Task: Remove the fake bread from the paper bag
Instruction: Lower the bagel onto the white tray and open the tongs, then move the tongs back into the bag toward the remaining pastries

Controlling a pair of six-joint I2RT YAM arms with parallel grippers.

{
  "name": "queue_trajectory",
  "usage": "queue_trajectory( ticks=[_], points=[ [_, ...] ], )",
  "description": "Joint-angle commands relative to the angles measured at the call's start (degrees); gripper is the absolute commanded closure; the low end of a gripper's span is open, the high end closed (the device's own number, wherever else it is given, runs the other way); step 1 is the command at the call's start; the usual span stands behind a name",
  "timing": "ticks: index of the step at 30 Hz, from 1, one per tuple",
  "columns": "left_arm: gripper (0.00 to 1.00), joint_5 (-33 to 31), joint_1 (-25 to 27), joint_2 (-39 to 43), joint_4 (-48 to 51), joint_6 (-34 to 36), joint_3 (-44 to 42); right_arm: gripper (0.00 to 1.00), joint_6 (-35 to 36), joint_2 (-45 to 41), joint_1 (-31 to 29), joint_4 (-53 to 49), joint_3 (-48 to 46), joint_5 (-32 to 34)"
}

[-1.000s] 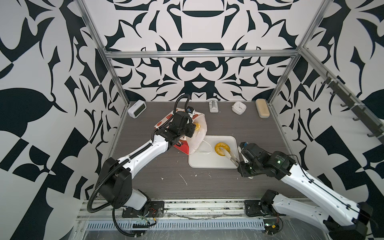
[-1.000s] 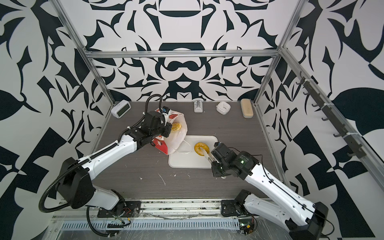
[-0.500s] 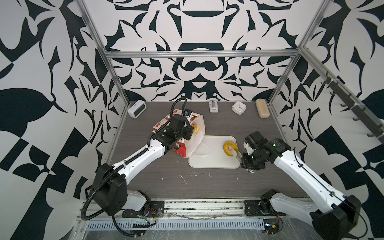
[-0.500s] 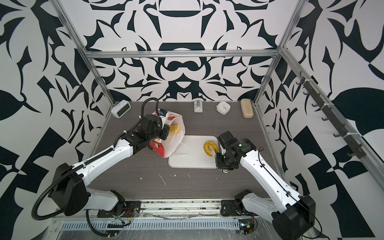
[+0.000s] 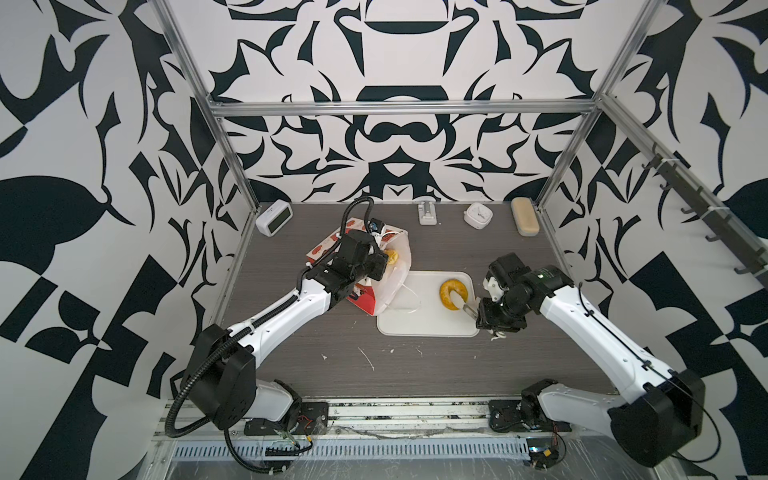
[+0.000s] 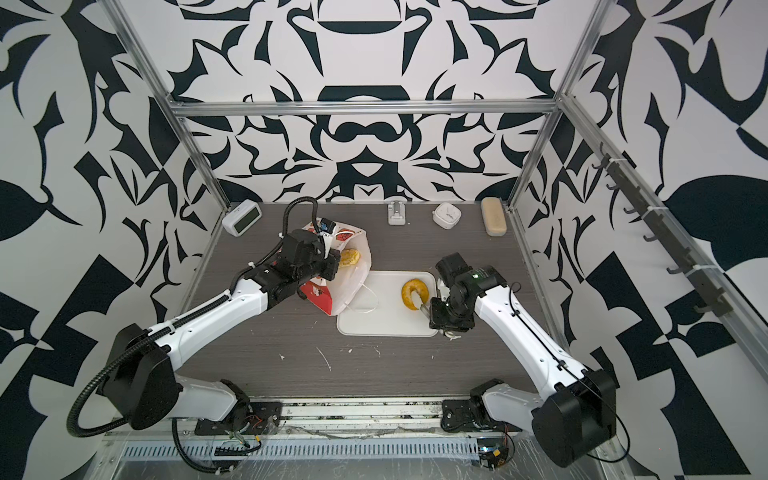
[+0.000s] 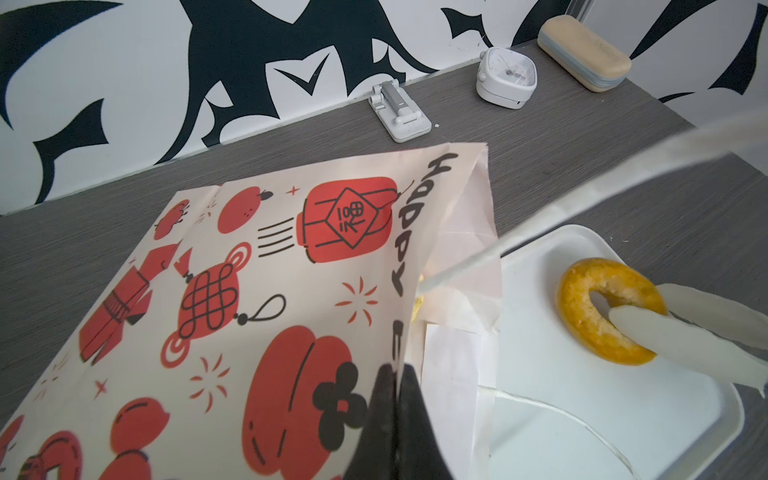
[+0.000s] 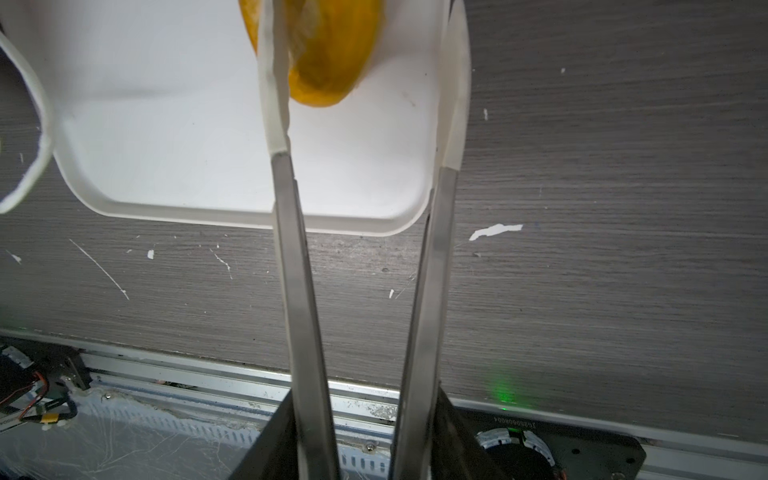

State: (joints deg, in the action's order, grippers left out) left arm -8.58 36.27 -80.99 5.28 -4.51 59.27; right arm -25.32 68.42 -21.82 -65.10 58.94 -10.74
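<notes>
Bagel (image 5: 453,294) is lying flat on the tray (image 5: 419,326), and the right hand (image 7: 642,309) is hanging released over it, one finger in the hole, the other outside the ring. Meanwhile the left hand (image 7: 397,376) is pinching the bag (image 7: 249,270) rim, clenched tight, with another pastry (image 5: 390,257) sitting in the bag's mouth.

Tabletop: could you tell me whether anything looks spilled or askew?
Small white scraps litter the table in front of the white tray, and the paper bag is tipped sideways, its mouth overlapping the tray's edge.
</notes>
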Motion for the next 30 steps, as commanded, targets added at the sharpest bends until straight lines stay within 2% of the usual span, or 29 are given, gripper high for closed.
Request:
queue_trajectory(
  ticks=[1, 12, 18, 24, 28, 30],
  points=[
    [1.0, 1.38, -0.32, -0.61, -2.64, -0.94, 0.23, 0.51, 1.76, -0.22, 0.2, 1.76, 2.93, 0.12],
    [1.0, 1.64, -0.32, -1.58, -1.85, -0.58, 1.86, 0.53, 0.15, -7.65, 0.29, -0.8, 6.37, 4.65],
    [1.0, 2.25, -0.31, -2.31, -1.45, -0.56, 2.97, 0.57, -0.73, -9.17, -0.44, 2.49, 7.77, 0.9],
    [1.0, 2.91, -0.3, -3.54, -1.26, -1.02, 4.14, 0.57, -2.52, -9.05, -8.19, 12.01, 7.42, -1.13],
    [1.0, 3.03, -0.24, -4.04, -0.98, -1.27, 4.8, 0.58, -3.23, -4.1, -15.49, 18.37, 8.03, -1.07],
    [1.0, 2.99, -0.24, -4.09, -0.64, -1.29, 4.98, 0.58, -3.59, -1.39, -17.29, 20.98, 8.5, -1.35]
  ],
)
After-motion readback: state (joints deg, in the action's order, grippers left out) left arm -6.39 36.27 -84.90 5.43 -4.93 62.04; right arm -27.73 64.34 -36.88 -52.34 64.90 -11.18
